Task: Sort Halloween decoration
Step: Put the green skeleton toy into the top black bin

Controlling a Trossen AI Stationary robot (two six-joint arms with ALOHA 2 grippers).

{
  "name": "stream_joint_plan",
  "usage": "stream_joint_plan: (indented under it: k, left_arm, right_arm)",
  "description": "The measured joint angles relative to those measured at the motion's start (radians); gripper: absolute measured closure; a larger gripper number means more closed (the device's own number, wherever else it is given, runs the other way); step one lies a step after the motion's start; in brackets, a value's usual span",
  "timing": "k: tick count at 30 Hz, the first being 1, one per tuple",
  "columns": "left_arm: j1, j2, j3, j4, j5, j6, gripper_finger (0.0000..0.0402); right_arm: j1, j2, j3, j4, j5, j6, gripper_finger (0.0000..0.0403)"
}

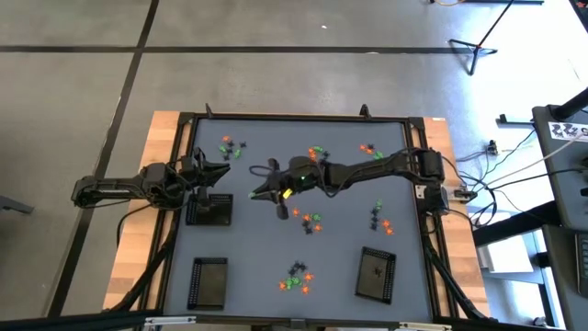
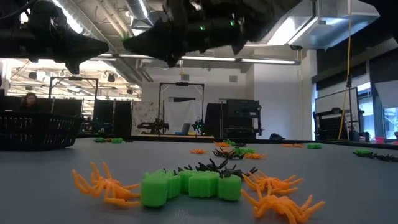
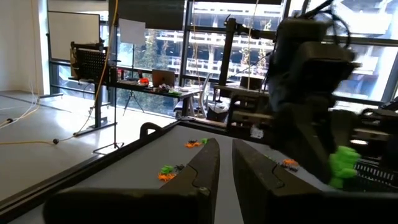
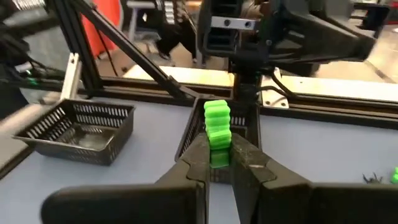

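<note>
Right pincer [image 4: 219, 163]: I have it clamped on a green trinket [image 4: 217, 127], fingers nearly together, the piece standing up between the tips. In the high view it hangs over the middle of the tabletop [image 1: 257, 248], reaching toward the left side.

Left pincer [image 1: 223, 172]: it hovers at the left of the tabletop, just above the upper left tray [image 1: 209, 211]; its fingers sit close together with only a thin gap and nothing between them.

Target, as I judge it: the wrist camera looks past the green piece into a black mesh tray directly ahead, so I take that as the drop point. A second tray [image 4: 79, 129] lies off to one side.

Rest of the decoration: small clusters in orange, green and black lie scattered across the tabletop, one near the front edge [image 1: 298, 278], others toward the far side and the right.

Risks: the grip covers only the lower part of the piece, so it could pivot or slip out before the tray. The two arms are close together; a careless move could make them collide. Releasing from too high could bounce the trinket out of the mesh.
</note>
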Motion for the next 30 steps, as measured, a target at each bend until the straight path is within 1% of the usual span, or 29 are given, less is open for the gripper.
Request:
stream_joint_plan:
  k: [3,6,8,11,13,16,21,26,30]
  left_arm:
    - [0.0,0.0,0.0,0.0,0.0,0.0,0.0363]
    - [0.0,0.0,0.0,0.0,0.0,0.0,0.0363]
    - [0.0,0.0,0.0,0.001,-0.011,-0.002,0.0362]
    - [0.0,0.0,0.0,0.008,-0.002,-0.099,0.0363]
    - [0.0,0.001,0.0,0.027,0.032,-0.138,0.0363]
    - [-0.001,0.028,0.0,0.037,0.096,-0.167,0.0363]
    - [-0.001,0.102,0.0,0.144,0.139,-0.193,0.0363]
    - [-0.014,0.227,0.0,0.221,0.147,-0.216,0.0363]
    - [-0.033,0.351,0.0,0.32,0.149,-0.219,0.0363]
  right_arm:
    - [-0.044,-0.009,-0.069,0.084,-0.056,0.058,0.0365]
    - [-0.087,-0.031,-0.159,0.159,-0.082,0.116,0.0365]
    - [-0.103,-0.043,-0.223,0.239,-0.087,0.142,0.0365]
    - [-0.109,-0.069,-0.302,0.366,-0.088,0.164,0.0365]
    - [-0.109,-0.089,-0.32,0.432,-0.088,0.177,0.0365]
    - [-0.114,-0.114,-0.314,0.441,-0.086,0.171,0.0365]
    - [-0.114,-0.113,-0.31,0.425,-0.081,0.167,0.0365]
    - [-0.113,-0.113,-0.31,0.411,-0.057,0.171,0.0365]
    - [-0.113,-0.112,-0.309,0.34,-0.051,0.172,0.0365]
